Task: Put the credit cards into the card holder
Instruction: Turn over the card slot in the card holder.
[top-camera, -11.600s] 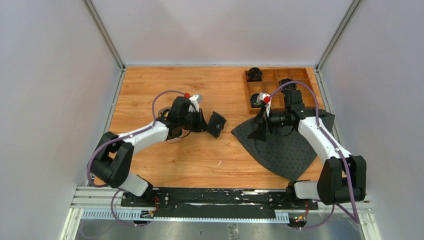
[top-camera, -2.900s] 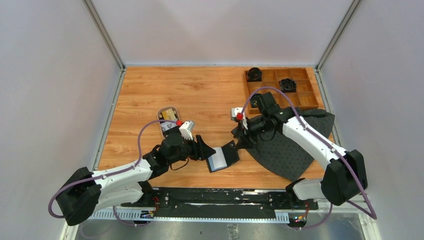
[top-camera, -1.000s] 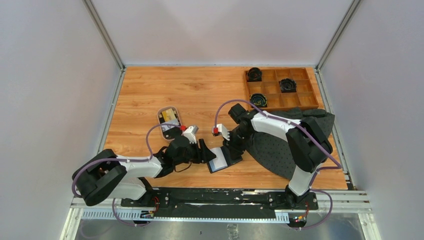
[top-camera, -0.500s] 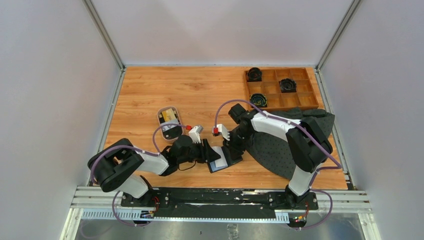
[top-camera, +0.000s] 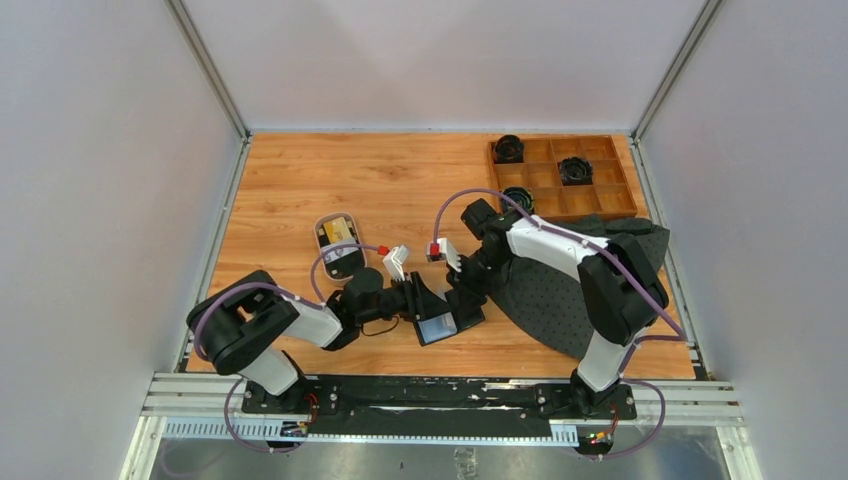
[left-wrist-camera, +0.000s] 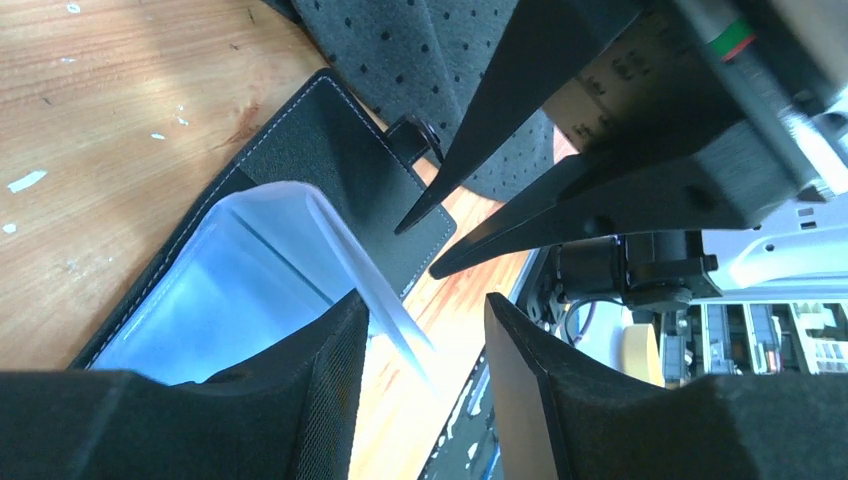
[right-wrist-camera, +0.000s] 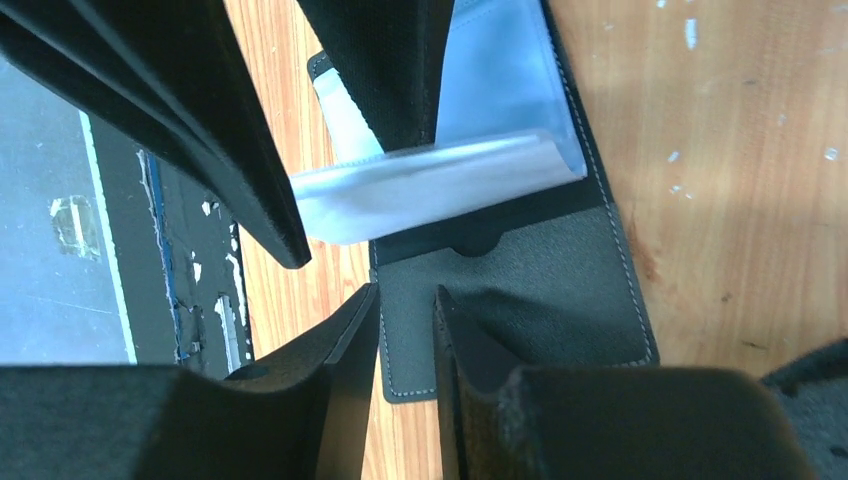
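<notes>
The card holder (top-camera: 455, 322) lies open on the wood, black flap to the right (right-wrist-camera: 520, 290) and clear sleeves to the left (left-wrist-camera: 200, 290). One clear sleeve (left-wrist-camera: 340, 240) stands lifted, and its edge runs between the jaws of my left gripper (left-wrist-camera: 423, 300), against the left finger. Those jaws are open (top-camera: 428, 300). My right gripper (right-wrist-camera: 406, 292) hovers over the corner of the black flap, jaws a narrow gap apart with nothing in them (top-camera: 463, 290). The credit cards (top-camera: 340, 231) lie in the oval tray (top-camera: 318, 240), away from both grippers.
A dark dotted cloth (top-camera: 580, 300) lies right of the card holder under my right arm. A wooden compartment box (top-camera: 590, 200) holding black round items stands at the back right. The two grippers' fingers are close together over the card holder.
My left gripper has slid right onto the card holder and a clear sleeve now stands up between its jaws. My right gripper has come down and narrowed its jaws.
</notes>
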